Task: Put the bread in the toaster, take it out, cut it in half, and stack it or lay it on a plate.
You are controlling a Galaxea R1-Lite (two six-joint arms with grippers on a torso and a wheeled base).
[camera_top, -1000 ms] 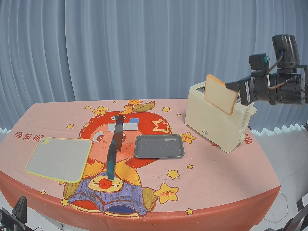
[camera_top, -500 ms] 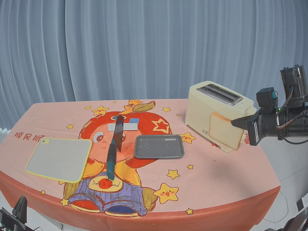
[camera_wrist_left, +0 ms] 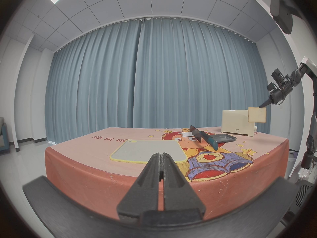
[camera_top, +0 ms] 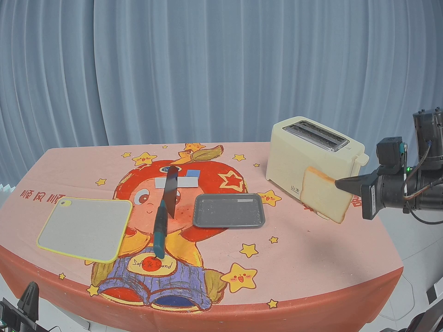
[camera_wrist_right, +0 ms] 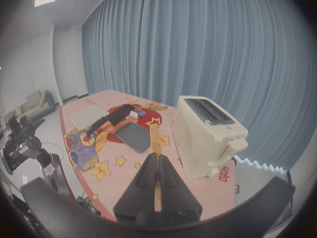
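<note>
My right gripper is shut on a slice of bread, holding it upright in the air just in front of the cream toaster at the table's right side. From the right wrist the bread shows edge-on between the fingers, with the toaster beside it. The toaster's slots are empty. A grey plate lies mid-table. A knife with a teal handle lies left of it. A grey cutting board with a yellow rim is at the left. My left gripper is shut, low before the table's front edge.
Small white and blue cards lie behind the knife. The patterned cloth covers the table, with bare room in front of the plate and toaster. A blue curtain hangs behind.
My right gripper has carried the bread down from above the toaster to a spot in front of its near side. The left arm has not moved.
</note>
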